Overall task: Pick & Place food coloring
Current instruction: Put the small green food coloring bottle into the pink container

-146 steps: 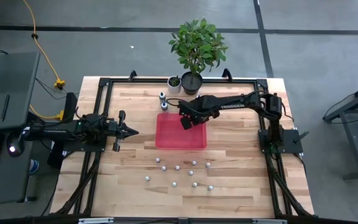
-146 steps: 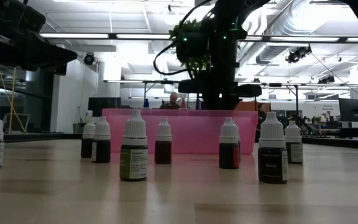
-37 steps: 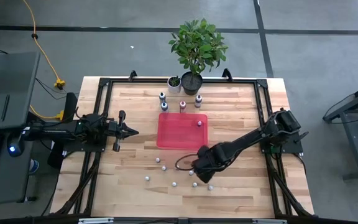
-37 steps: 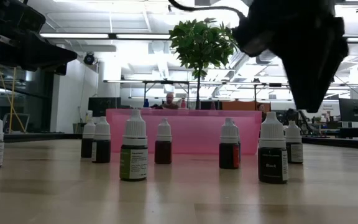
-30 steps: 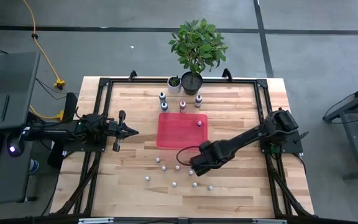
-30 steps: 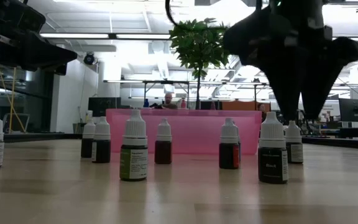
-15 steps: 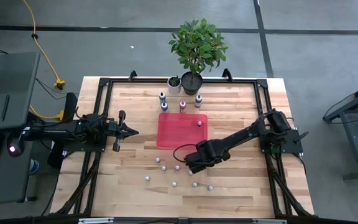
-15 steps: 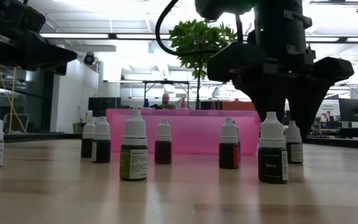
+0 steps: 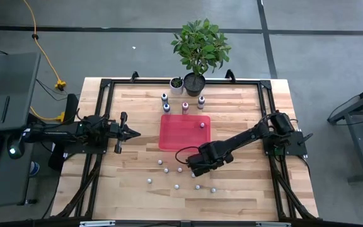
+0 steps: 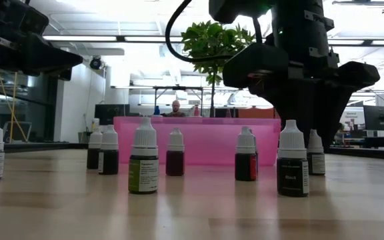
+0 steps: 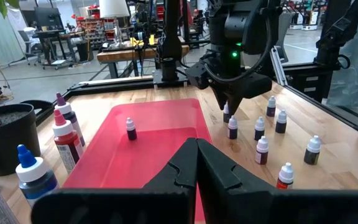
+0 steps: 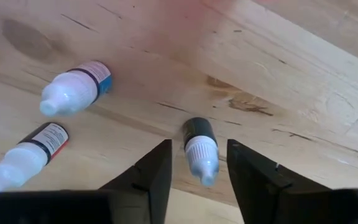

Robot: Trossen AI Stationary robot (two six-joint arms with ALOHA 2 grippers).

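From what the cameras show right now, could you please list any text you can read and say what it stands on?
No text reads for certain.
Nearest food coloring bottle in the low view: one pale word on its dark label, looks like "Black".
Green-labelled bottle: small print, too small to read.
Bottles below the right hand: striped labels, no legible words.
Left hand: no markings visible.

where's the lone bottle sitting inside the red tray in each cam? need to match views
High view: lone bottle in the red tray, in its right part, toward the potted plant.
Low view: not discernible behind the tray's near wall.
Left wrist view: standing upright on the tray floor.
Right wrist view: not in it.
Shared landmark: the red tray, seen in the high, low and left wrist views.
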